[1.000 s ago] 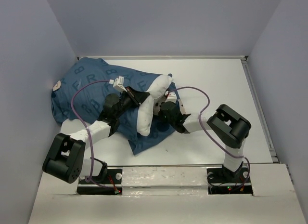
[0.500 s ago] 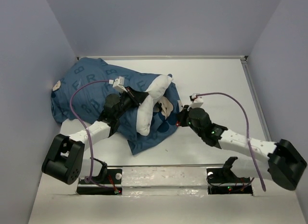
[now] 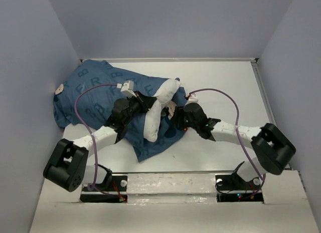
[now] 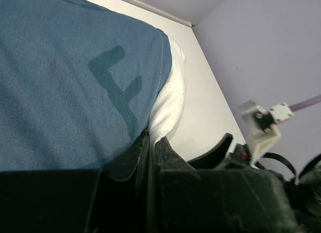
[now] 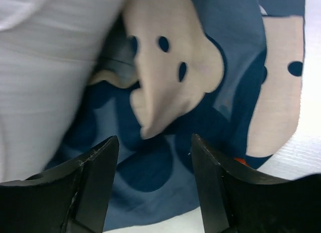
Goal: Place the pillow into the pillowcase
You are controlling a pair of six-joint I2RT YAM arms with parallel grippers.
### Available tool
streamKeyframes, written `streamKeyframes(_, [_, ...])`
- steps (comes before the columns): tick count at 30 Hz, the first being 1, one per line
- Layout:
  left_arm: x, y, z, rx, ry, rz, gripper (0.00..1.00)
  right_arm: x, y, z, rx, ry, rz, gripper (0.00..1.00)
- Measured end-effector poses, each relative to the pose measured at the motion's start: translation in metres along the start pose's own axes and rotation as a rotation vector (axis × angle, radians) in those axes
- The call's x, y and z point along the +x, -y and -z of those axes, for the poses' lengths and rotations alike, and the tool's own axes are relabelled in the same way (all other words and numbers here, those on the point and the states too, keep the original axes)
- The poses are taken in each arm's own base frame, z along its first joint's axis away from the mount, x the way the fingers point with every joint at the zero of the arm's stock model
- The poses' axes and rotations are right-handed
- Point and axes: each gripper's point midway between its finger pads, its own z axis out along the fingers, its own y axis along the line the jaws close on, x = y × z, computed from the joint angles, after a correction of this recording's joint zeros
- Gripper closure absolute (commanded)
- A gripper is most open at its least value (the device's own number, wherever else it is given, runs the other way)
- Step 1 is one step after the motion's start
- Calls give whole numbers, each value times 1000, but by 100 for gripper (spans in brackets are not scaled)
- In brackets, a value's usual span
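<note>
**Top view.** The pillowcase (image 3: 95, 95), a dark blue cloth printed with darker blue letters, lies rumpled over the left half of the white table (image 3: 225, 87). The pillow (image 3: 152, 123), plump, plain white and soft, is largely covered by it. One rounded end with a pointed corner bulges from the open mouth near the table's middle.

**Left wrist view.** The left gripper (image 4: 149, 145) is clenched on the hem of the pillowcase. Its black fingers pinch a thin fold just beside the exposed white pillow edge. A large letter F (image 4: 115, 82) marks the smooth cloth above.

**Right wrist view.** The right gripper (image 5: 153, 165) stands released, its black fingers spread over creased blue fabric. The fabric bears a cream mouse face (image 5: 170, 67), and finely ribbed white pillow cloth shows at left.
</note>
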Motion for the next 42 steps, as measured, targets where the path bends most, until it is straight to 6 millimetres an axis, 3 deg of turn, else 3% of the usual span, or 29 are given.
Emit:
streamKeyframes(3, [0, 0, 0, -1, -1, -1, 100, 12, 16, -22, 54, -52, 2, 40])
streamKeyframes(7, [0, 0, 1, 0, -1, 0, 100, 9, 16, -50, 65, -65, -4, 50])
streamKeyframes(9, [0, 1, 0, 0, -1, 0, 100, 9, 10, -61, 47, -71, -7, 65])
streamKeyframes(10, [0, 1, 0, 0, -1, 0, 100, 9, 7, -66, 34, -70, -9, 100])
streamKeyframes(14, [0, 0, 0, -1, 0, -1, 100, 12, -1, -70, -11, -79, -20, 100])
streamKeyframes(17, [-1, -1, 0, -9, 3, -20, 100, 4, -5, -54, -39, -57, -25, 100])
streamKeyframes(21, [-11, -3, -9, -67, 36, -122, 100, -13, -2, 14, -101, 25, -44, 100])
streamKeyframes(23, [-15, 2, -14, -80, 48, -185, 100, -35, 2, 52, -133, 115, -73, 100])
streamKeyframes(28, [-1, 12, -22, -63, 32, -256, 100, -63, 36, 108, -91, 236, -144, 100])
streamKeyframes(32, [32, 22, -21, -46, -3, -323, 100, -65, 57, 114, -11, 214, -154, 100])
streamKeyframes(36, [66, 19, -15, -47, -43, -364, 100, -85, 78, 113, 66, 207, -178, 100])
streamKeyframes(42, [64, 17, -13, -49, -5, -371, 100, -124, 96, 125, 102, 253, -222, 100])
